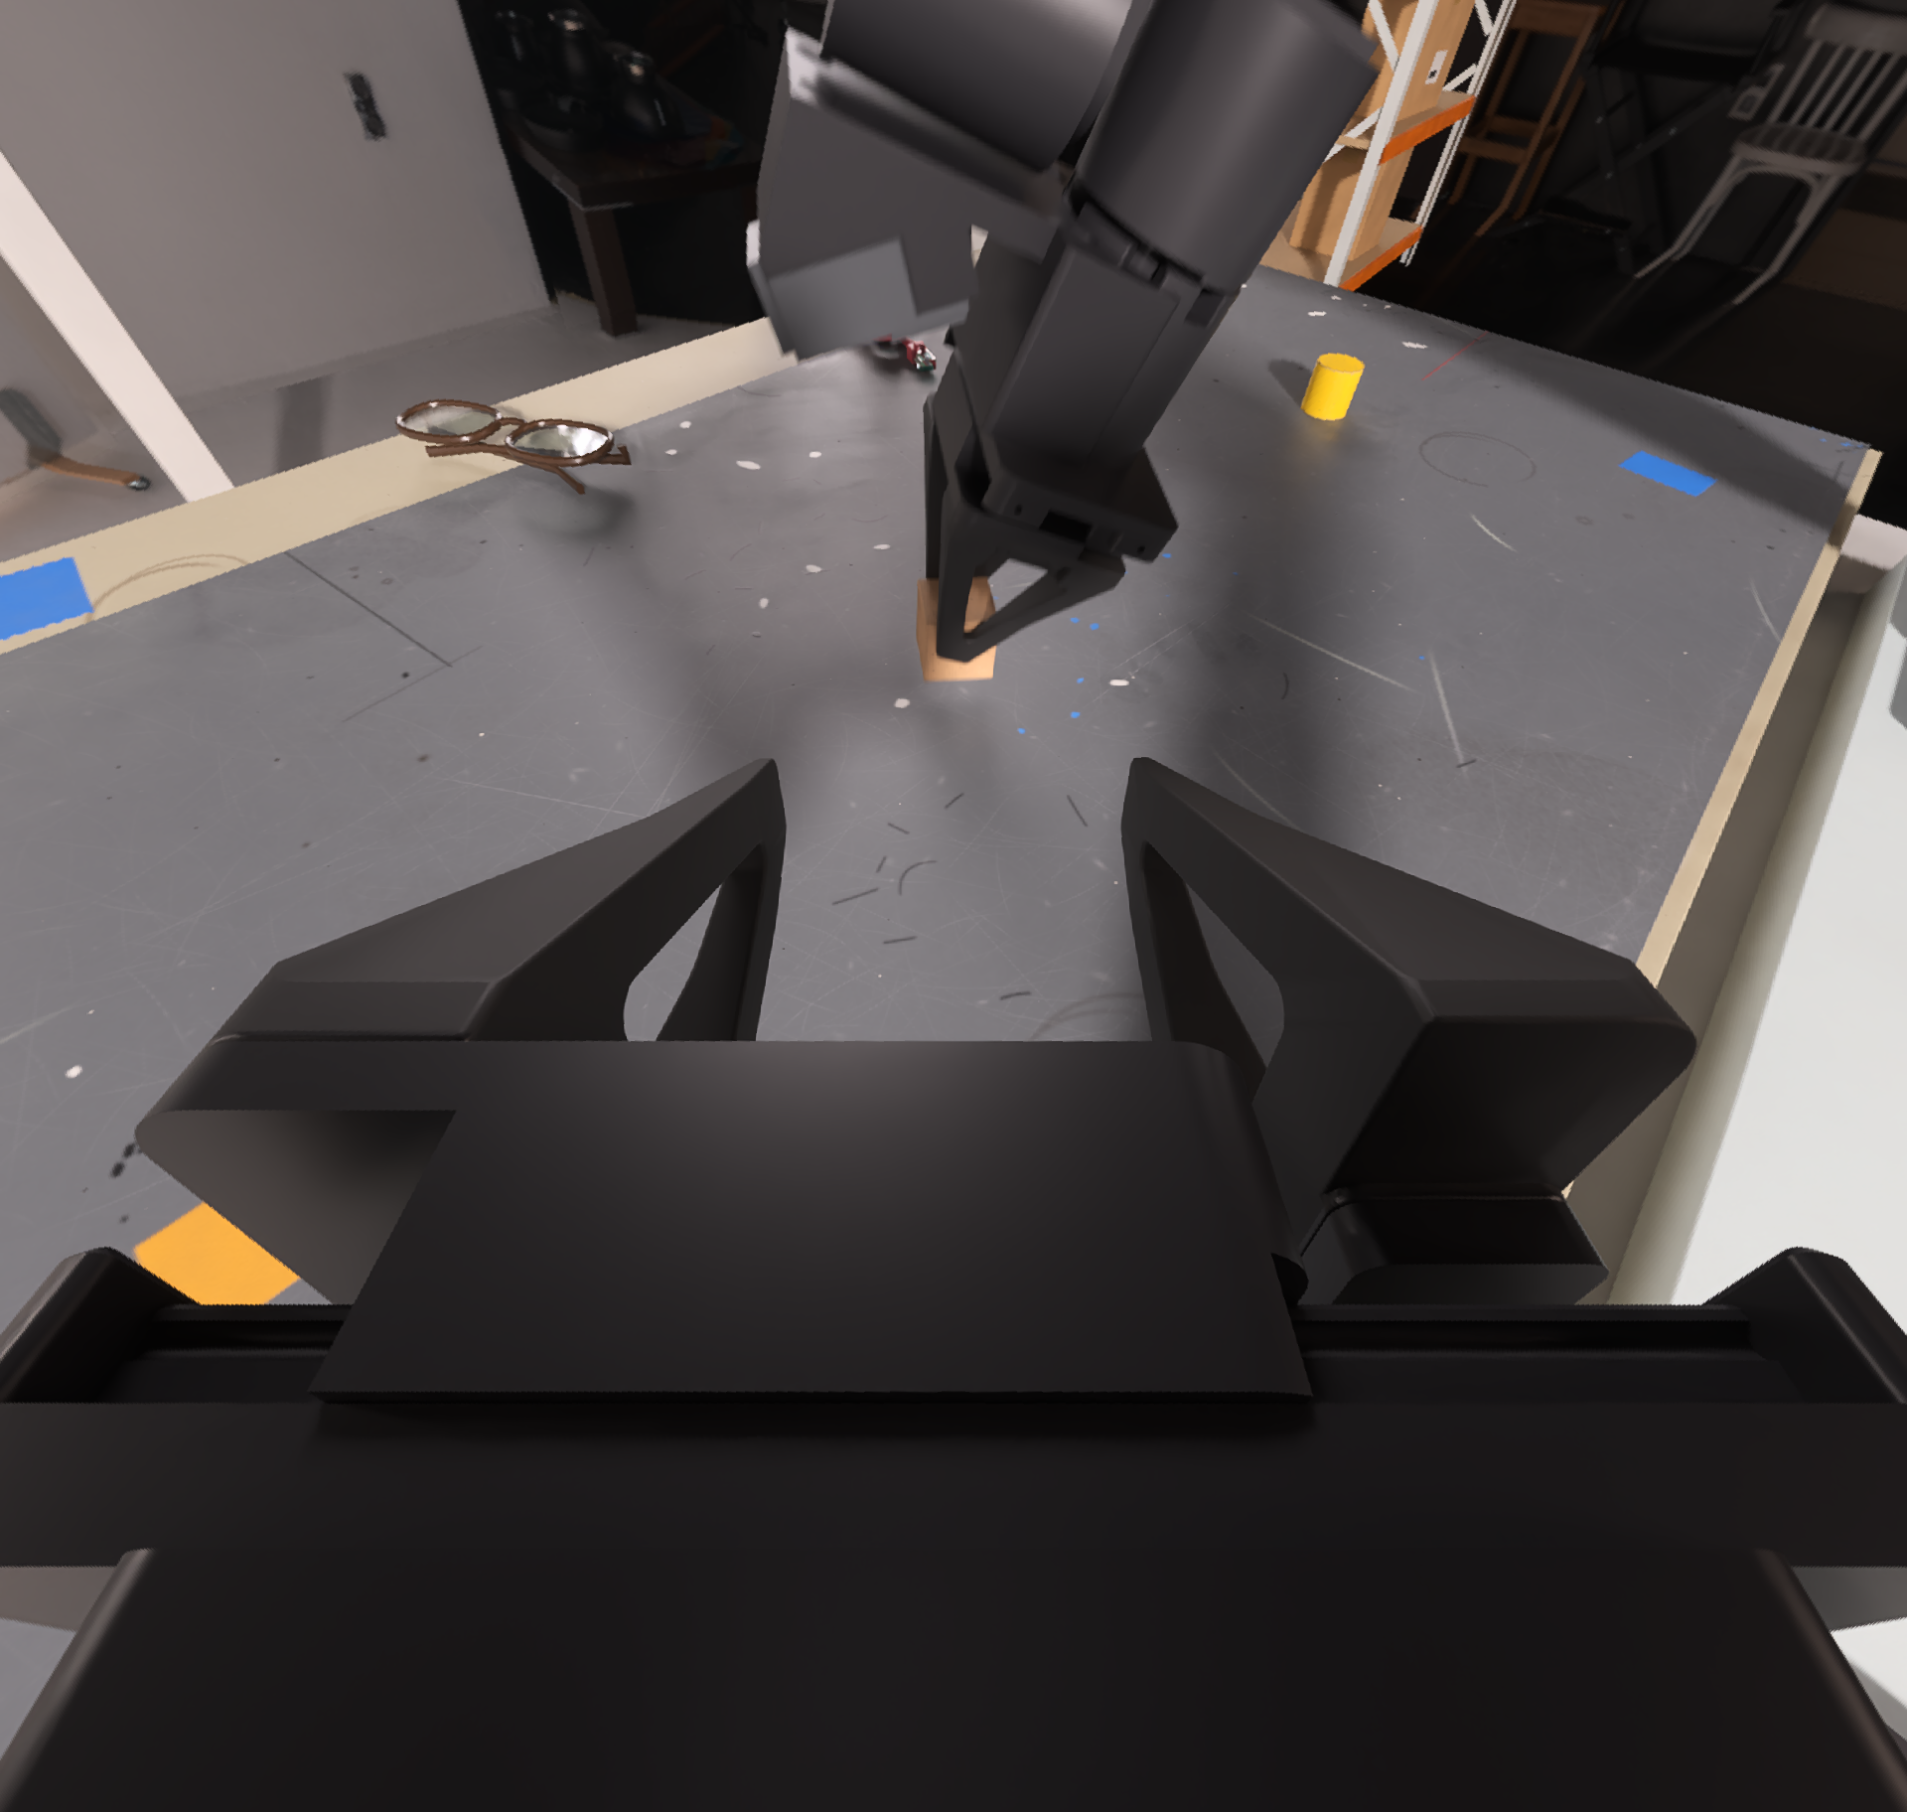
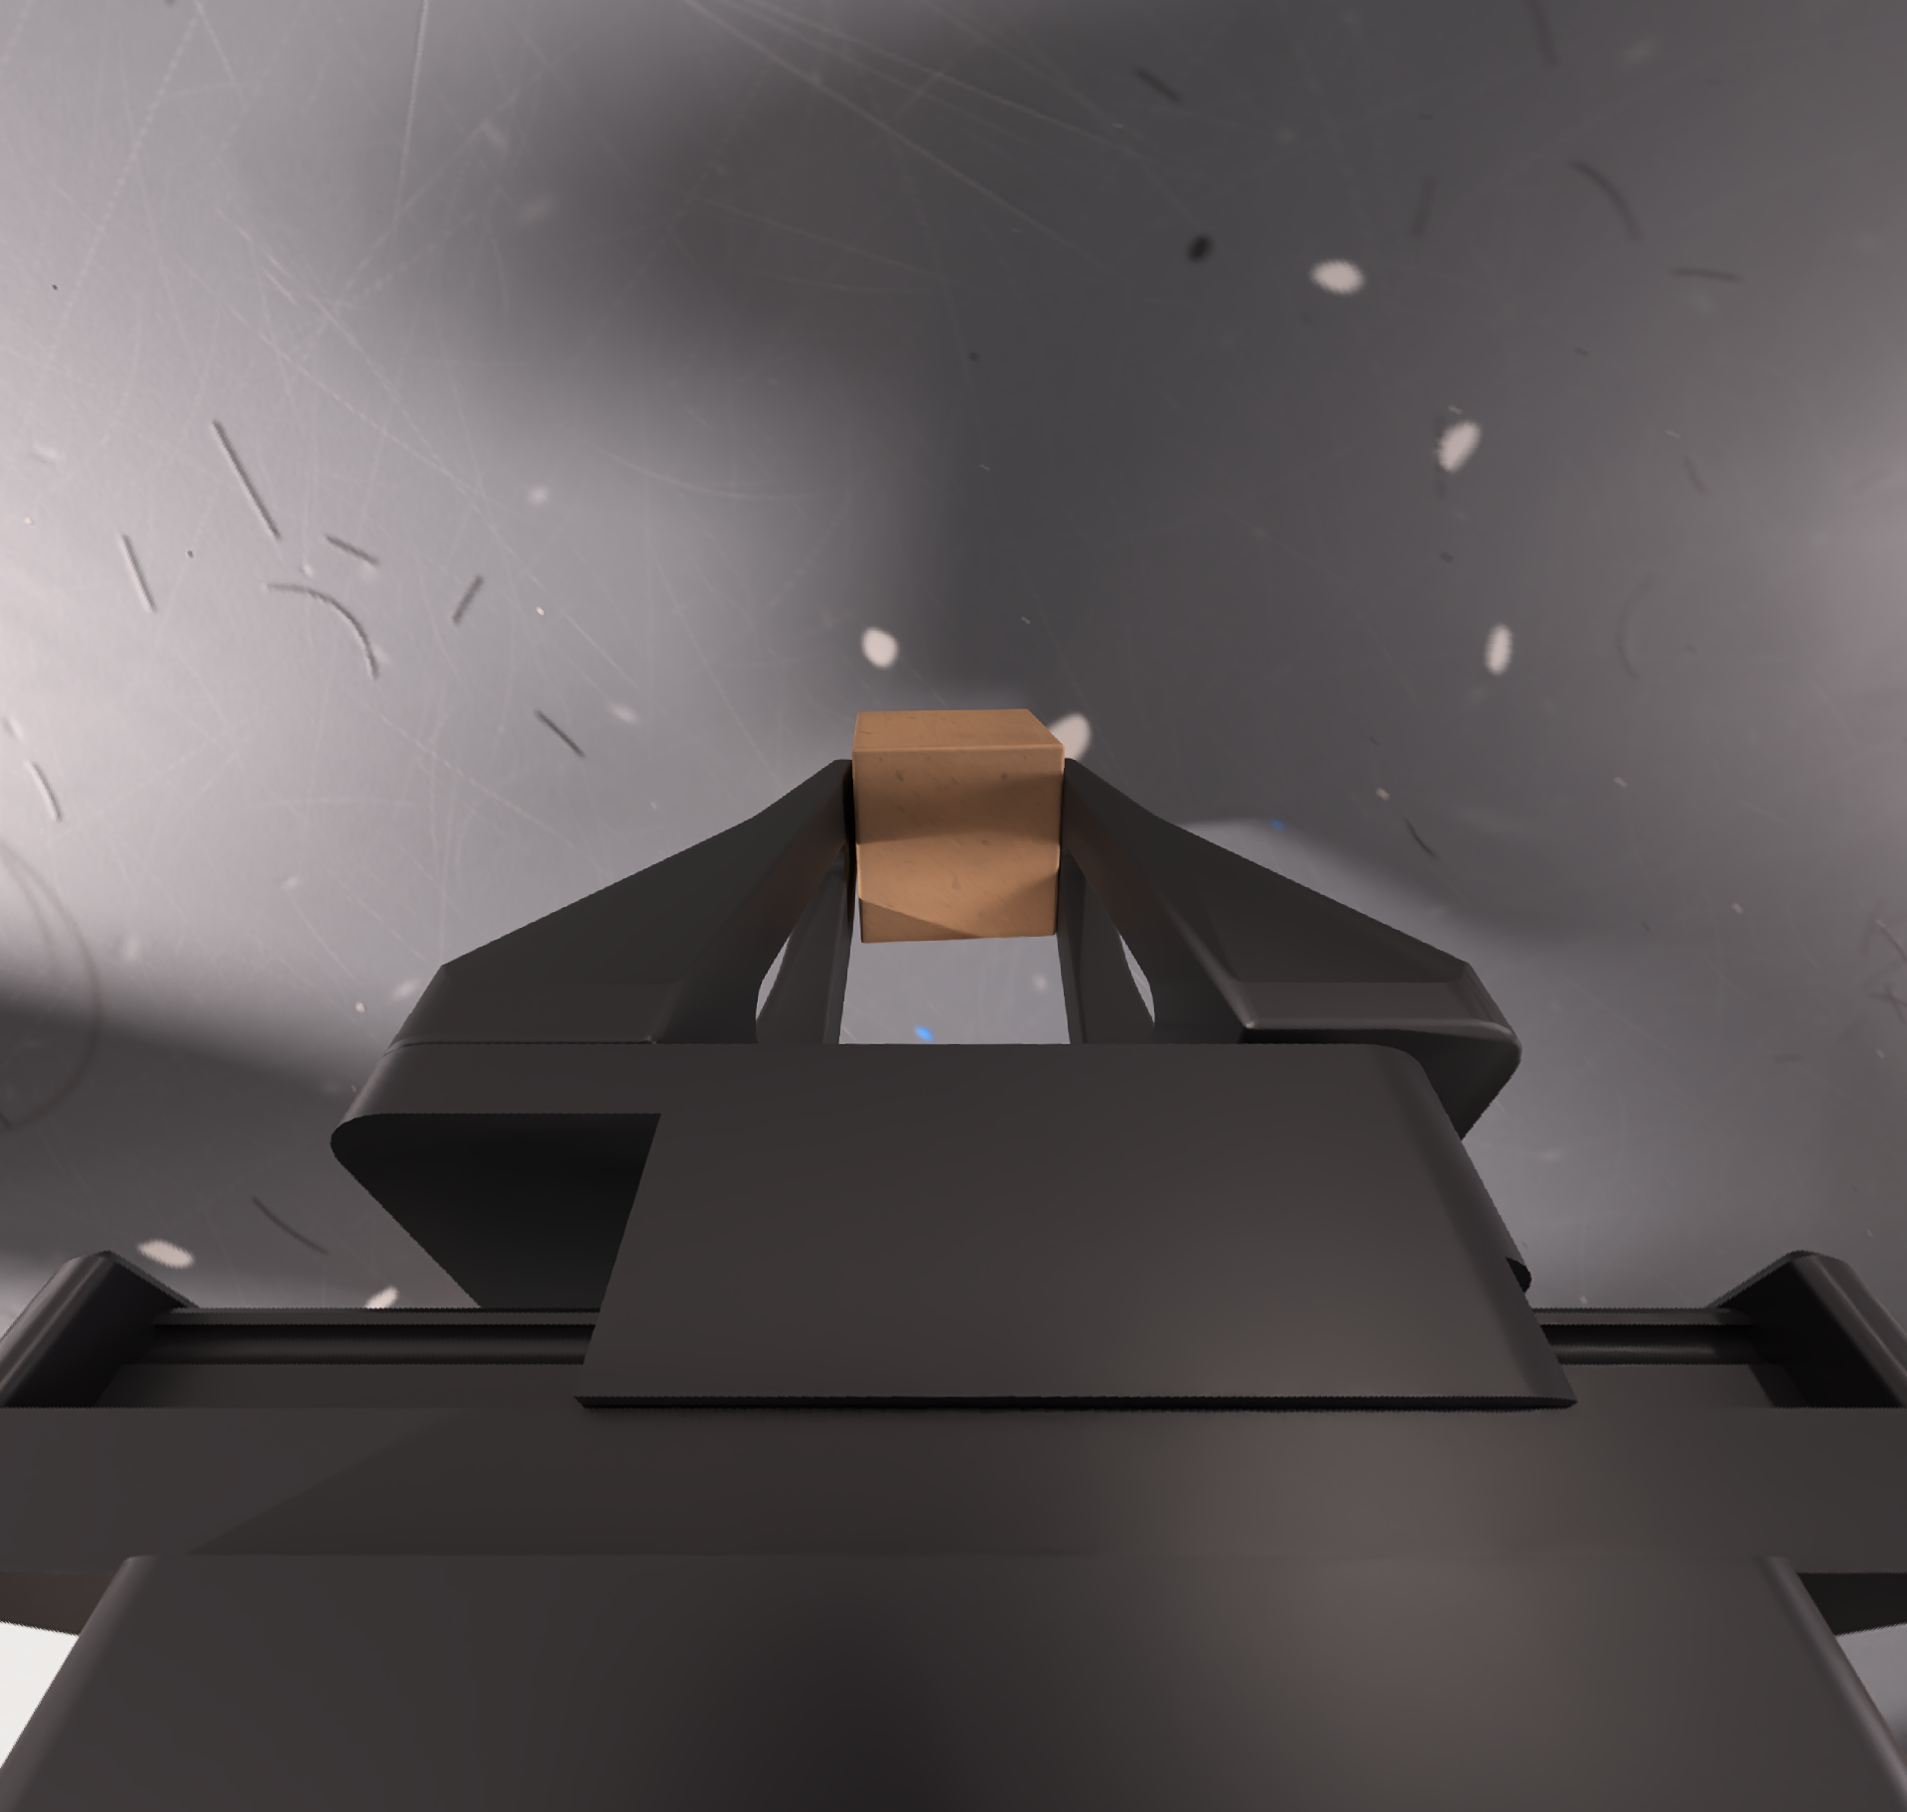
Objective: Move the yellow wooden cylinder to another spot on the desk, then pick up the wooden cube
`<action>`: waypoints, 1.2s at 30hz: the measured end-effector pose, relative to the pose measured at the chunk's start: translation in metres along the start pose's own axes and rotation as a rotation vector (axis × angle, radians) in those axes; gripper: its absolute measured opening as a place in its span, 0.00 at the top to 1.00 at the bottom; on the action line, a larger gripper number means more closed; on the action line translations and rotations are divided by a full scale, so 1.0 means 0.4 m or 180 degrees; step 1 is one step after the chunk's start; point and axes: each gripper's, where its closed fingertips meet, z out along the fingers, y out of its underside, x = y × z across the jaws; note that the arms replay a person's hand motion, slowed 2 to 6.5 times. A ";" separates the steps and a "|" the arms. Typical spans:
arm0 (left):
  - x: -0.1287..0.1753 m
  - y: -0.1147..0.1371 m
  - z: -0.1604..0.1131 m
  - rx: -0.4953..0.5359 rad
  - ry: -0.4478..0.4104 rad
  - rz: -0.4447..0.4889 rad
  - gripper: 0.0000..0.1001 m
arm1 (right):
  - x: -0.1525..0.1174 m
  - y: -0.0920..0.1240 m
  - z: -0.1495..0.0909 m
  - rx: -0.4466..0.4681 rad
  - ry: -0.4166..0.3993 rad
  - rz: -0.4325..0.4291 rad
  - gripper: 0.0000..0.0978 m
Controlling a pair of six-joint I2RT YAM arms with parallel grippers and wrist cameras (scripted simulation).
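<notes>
Left wrist view: left hand [image 1: 951,782] spread w/ nothing in it, hovering near over the grey surface [image 1: 413,782], probably parked out of the way. Beyond it the right hand [image 1: 965,617] pinches the wooden cube [image 1: 955,663] at mid-surface. Yellow wooden cylinder [image 1: 1331,386] stands upright far right, well apart (likely already moved). Glasses [image 1: 511,436] far left.

Right wrist view: cube [image 2: 955,823] pinched between both fingertips, sides square to them for a firm hold; can't tell if it's off the surface yet.

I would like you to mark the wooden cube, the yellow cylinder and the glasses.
wooden cube [image 2: 955,839]: right wrist view, its near face between the fingers.
yellow cylinder [image 1: 1330,392]: left wrist view, its side wall.
glasses [image 1: 513,434]: left wrist view, the bridge between the lenses.
</notes>
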 end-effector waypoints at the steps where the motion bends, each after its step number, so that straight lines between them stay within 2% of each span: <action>1: 0.002 0.001 0.001 0.0002 0.0014 -0.0002 0.44 | 0.011 0.003 -0.015 0.0039 0.0010 0.0026 0.68; 5: 0.006 0.008 0.003 0.0002 0.0057 -0.0030 0.44 | 0.085 0.019 -0.094 0.0217 0.0120 0.0201 0.68; 10: 0.015 0.019 0.005 0.0010 0.0094 -0.0085 0.45 | 0.224 0.059 -0.222 0.0417 0.0450 0.0535 0.68; 16: 0.029 0.029 0.013 0.0013 0.0157 -0.0122 0.45 | 0.390 0.159 -0.368 0.0552 0.0865 0.1027 0.68; 20: 0.036 0.030 0.021 0.0005 0.0203 -0.0123 0.45 | 0.480 0.248 -0.424 0.0552 0.1066 0.1366 0.68; 23: 0.042 0.029 0.028 0.0003 0.0239 -0.0118 0.45 | 0.530 0.316 -0.431 0.0500 0.1124 0.1594 0.68; 26: 0.047 0.030 0.034 -0.0005 0.0267 -0.0114 0.45 | 0.561 0.377 -0.408 0.0389 0.1069 0.1764 0.68; 31: 0.055 0.032 0.047 -0.0038 0.0310 -0.0093 0.45 | 0.590 0.458 -0.332 0.0067 0.0959 0.1875 0.68; 36: 0.058 0.042 0.060 -0.0095 0.0353 -0.0125 0.45 | 0.589 0.516 -0.244 -0.0237 0.0822 0.1882 0.68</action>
